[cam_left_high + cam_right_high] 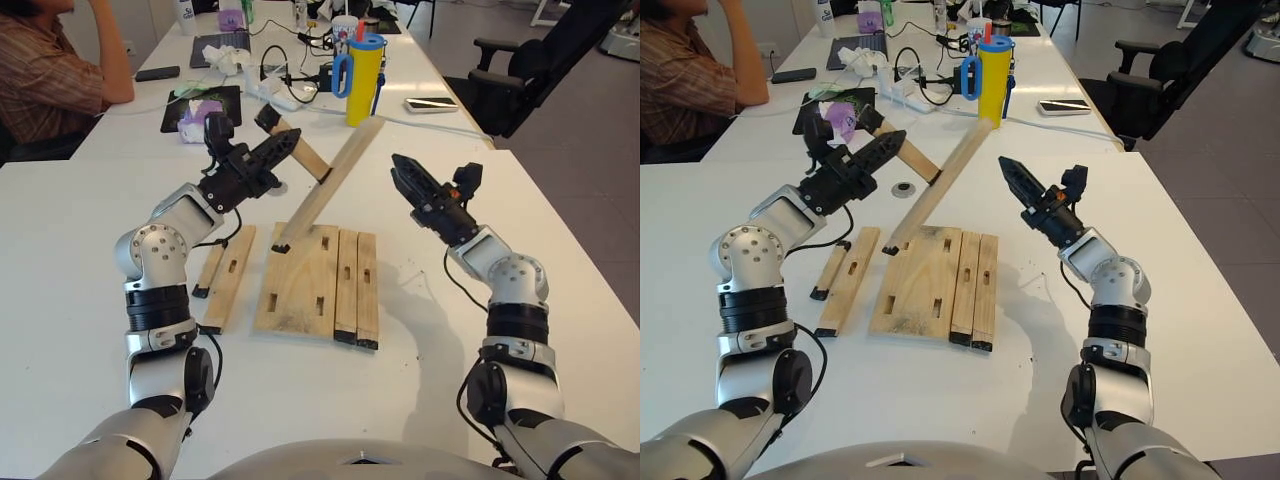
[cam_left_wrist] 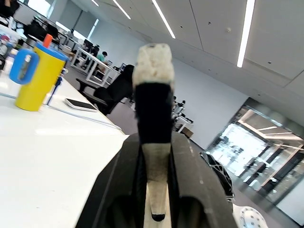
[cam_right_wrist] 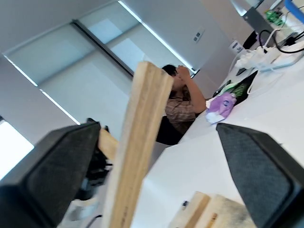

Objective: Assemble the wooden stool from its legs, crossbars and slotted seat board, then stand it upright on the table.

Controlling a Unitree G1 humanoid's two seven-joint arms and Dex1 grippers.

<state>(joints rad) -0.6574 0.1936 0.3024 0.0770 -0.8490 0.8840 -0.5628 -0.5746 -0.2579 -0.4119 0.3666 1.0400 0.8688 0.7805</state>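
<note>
Left hand (image 1: pixel 280 150) is pinching a short crossbar (image 1: pixel 310 162), and that crossbar is meeting a long leg (image 1: pixel 335 175) partway up its length. The leg is leaning steeply, with its lower end held in the air above the seat board (image 1: pixel 300 280). The seat board is lying flat on the tabletop (image 1: pixel 80 250), with two loose pieces (image 1: pixel 230 272) just beside it on the left-arm side. Right hand (image 1: pixel 402 168) is hovering near the leg with its fingers spread, touching nothing.

Likely faults from this position:

- The leg's foot is bearing on nothing, so any sideways pull from the left hand is risking a swing above the board.
- The leg is hanging from one joint, so a twist is risking separation of crossbar and leg.
- The seat board is lying unheld, so downward pressure at an angle is likely to be pushing it away rather than seating the leg.
- An off-centre grip by the right hand is risking a knock to the leg.
</note>
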